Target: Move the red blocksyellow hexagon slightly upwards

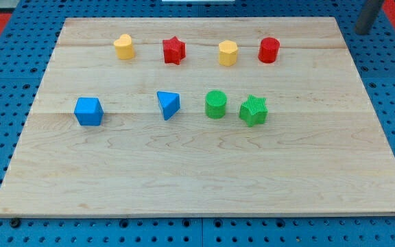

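Board: a pale wooden top lay on a blue pegged base, carrying 8 blocks in 2 rows.
Rod: a dark shaft showed at the view's top right corner, off the board; my tip was about at its lower visible end, well apart from every block.
Jaws: there were none on this arm, only the bare rod, so nothing was clenched or grasped.
Lower row: from the view's left stood a blue cube, a blue triangular block, a green cylinder and a green star, the last 2 near each other.
Upper row: from the view's left stood a yellow heart-like block, a red star, the yellow hexagon and a red cylinder.
Task's thing: the yellow hexagon sat between the red star and the red cylinder, apart from both, close to the board's top edge.
Step in hand: by my judgement the approach was not yet begun; no contact had been made.
Next move: the tip would need to come round to the hexagon's lower side, passing between the 2 rows without clipping the green cylinder, then push briefly toward the view's top.
Caution: little board remained above the hexagon, so the push should be short.
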